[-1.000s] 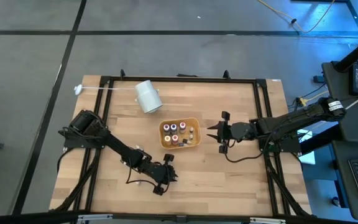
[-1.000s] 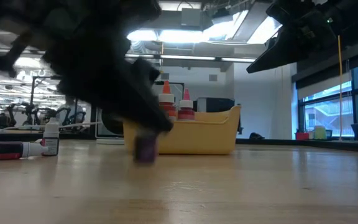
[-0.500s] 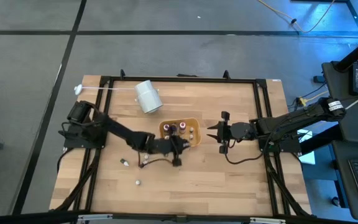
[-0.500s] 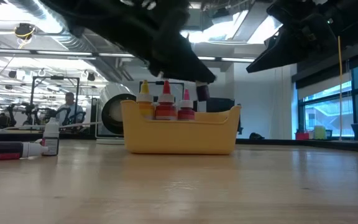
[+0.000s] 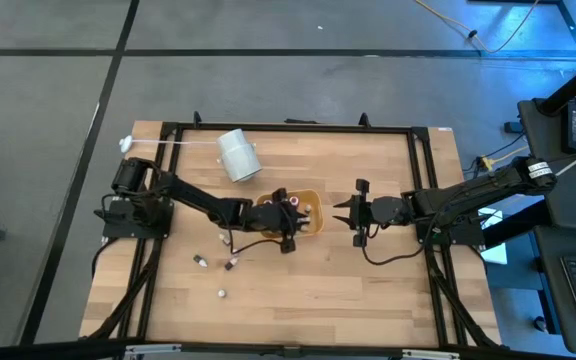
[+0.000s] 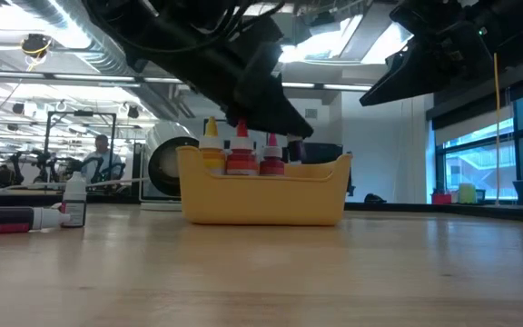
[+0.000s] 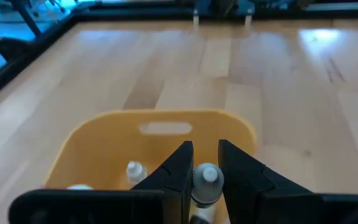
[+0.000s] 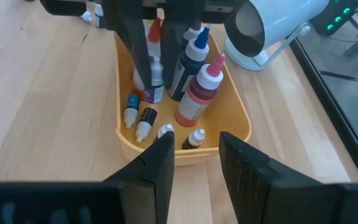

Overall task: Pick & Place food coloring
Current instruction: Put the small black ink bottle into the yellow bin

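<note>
Since half a second ago the left gripper (image 5: 286, 212) has slid further over the orange tray (image 5: 313, 226).

From the high view, the left arm reaches across to the tray, its gripper above the tray's middle. The right gripper (image 5: 340, 213) waits just beside the tray's right end. At least four loose bottles (image 5: 232, 264) lie on the wood near the left arm, well apart from the tray. A white cylinder (image 5: 237, 155) lies toward the far edge.

From the low view, bottle tips (image 6: 241, 150) stand up above the tray wall, and the left gripper hangs right over them. Two more bottles (image 6: 73, 200) sit far off to the side.

From the left wrist view, the fingers (image 7: 178, 171) are narrow, pinching a pale-capped food coloring bottle (image 7: 206, 184) above the tray interior.

From the right wrist view, the right fingers (image 8: 157, 165) stand apart, holding nothing, pointed at the tray full of bottles.
</note>
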Tool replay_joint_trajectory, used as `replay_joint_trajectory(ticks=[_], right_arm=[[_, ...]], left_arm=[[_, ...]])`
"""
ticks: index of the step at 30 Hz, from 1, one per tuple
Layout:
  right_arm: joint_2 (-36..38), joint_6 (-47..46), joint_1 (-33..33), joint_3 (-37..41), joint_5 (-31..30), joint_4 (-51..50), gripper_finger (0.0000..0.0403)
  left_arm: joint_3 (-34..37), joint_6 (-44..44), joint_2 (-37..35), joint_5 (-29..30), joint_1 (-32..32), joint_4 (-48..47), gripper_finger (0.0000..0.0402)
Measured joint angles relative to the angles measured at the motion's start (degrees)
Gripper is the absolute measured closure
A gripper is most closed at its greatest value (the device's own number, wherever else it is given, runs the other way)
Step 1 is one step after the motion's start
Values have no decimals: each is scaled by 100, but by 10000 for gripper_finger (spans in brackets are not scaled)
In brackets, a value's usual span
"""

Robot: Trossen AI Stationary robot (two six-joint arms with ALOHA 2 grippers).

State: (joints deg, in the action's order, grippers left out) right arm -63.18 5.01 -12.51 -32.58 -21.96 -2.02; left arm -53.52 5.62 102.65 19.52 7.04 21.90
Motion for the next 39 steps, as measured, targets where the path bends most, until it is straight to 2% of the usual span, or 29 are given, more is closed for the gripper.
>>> replay_joint_trajectory(ticks=[18,39], right_arm=[[0,1,2,0,7,-2,273],[0,3,0,0,9,-33,273]], left_arm=[[-2,67,4,-132,-3,-250,316],[-2,67,4,-143,-3,-244,317]])
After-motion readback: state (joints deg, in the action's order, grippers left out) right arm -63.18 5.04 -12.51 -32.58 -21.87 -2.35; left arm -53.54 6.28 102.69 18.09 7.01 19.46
